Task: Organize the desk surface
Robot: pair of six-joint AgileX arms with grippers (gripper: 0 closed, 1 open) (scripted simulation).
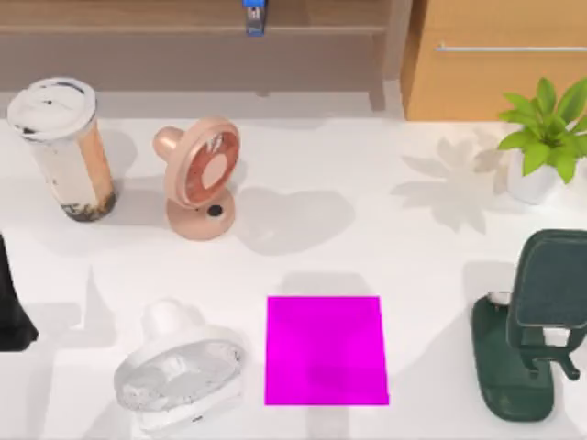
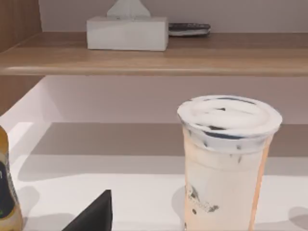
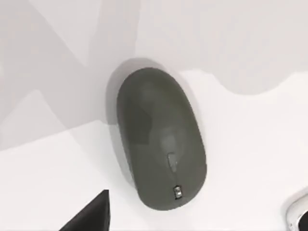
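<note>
Nearest the top camera, white fan (image 1: pixel 182 368) and magenta mat (image 1: pixel 326 350) lay on the desk surface (image 1: pixel 413 266). Left arm (image 1: pixel 13 302) sat at the left edge, facing the cup (image 2: pixel 225 163); finger state unclear. Right wrist overlooked a dark mouse (image 3: pixel 160 137).

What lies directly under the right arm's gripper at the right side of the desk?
A dark green computer mouse lies flat on the white desk surface. In the top view neither the right gripper nor the mouse is visible.
</note>
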